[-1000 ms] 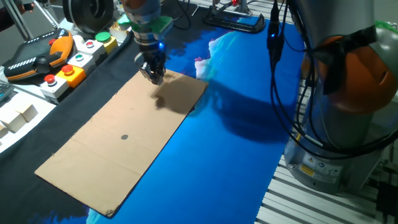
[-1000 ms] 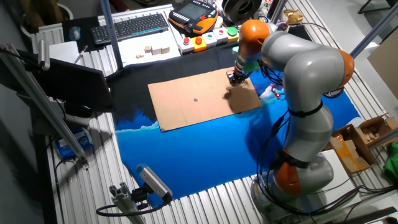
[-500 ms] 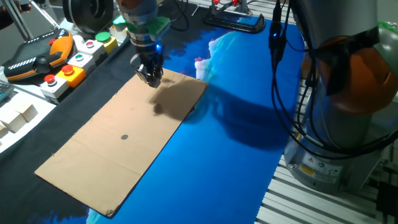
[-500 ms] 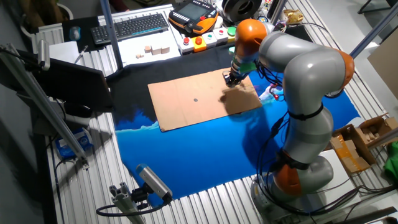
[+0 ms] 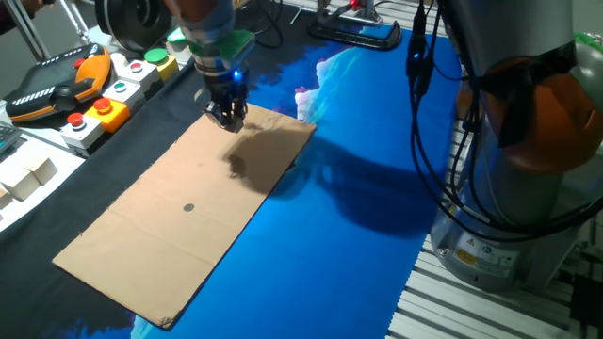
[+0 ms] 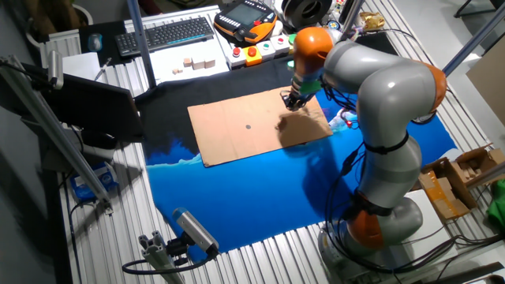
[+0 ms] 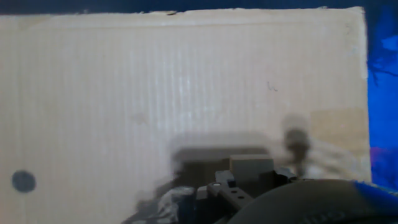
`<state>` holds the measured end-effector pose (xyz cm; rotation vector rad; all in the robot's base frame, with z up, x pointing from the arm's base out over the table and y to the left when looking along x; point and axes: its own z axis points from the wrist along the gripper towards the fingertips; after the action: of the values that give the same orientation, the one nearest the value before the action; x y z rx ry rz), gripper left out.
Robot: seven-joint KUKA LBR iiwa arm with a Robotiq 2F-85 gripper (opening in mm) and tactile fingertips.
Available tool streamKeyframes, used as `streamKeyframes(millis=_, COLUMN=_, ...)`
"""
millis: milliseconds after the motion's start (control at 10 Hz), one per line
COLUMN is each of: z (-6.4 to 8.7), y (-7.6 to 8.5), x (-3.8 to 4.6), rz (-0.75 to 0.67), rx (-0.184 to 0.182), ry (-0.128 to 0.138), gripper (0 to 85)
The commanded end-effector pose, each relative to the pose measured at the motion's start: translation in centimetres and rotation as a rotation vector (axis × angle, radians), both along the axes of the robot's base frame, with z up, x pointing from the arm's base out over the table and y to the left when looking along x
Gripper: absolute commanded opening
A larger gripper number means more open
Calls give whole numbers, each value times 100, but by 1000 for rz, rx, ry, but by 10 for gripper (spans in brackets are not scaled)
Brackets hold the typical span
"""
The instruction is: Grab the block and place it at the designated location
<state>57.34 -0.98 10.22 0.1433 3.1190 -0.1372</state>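
Observation:
My gripper [image 5: 229, 117] hangs just above the far corner of the brown cardboard [image 5: 170, 235]; it also shows in the other fixed view [image 6: 290, 102]. In the hand view a tiny beige block [image 7: 252, 165] sits between the fingertips of the gripper [image 7: 252, 169], with its shadow on the cardboard [image 7: 155, 74] below. The fingers look shut on the block. The dark grey round spot [image 5: 188, 208] lies on the cardboard about at its middle, apart from the gripper. The spot also shows in the other fixed view [image 6: 248, 126] and at the hand view's lower left [image 7: 23, 181].
The cardboard lies on a blue cloth [image 5: 330, 217]. Larger whitish cubes [image 5: 28, 174] and a button box [image 5: 104, 104] stand beyond its left side, with an orange teach pendant [image 5: 57, 89]. A keyboard [image 6: 170, 33] lies at the back. A small pink-white patch of the cloth's print shows by the cardboard's far corner.
The gripper has moved a little to the left along the cardboard's far end, still holding the block. Its shadow on the cardboard has shifted with it.

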Motion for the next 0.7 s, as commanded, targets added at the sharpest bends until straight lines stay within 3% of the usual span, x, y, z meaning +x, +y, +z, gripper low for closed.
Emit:
streamKeyframes(millis=0, z=0, y=-2, x=0, rz=-59, rx=17, ry=2, gripper=7)
streamKeyframes(millis=100, z=0, y=-2, x=0, rz=-98, rx=28, ry=1, gripper=7)
streamKeyframes(millis=400, z=0, y=-2, x=0, rz=-200, rx=15, ry=8, gripper=7)
streamKeyframes(millis=600, z=2, y=76, x=30, rz=-190, rx=54, ry=6, gripper=7)
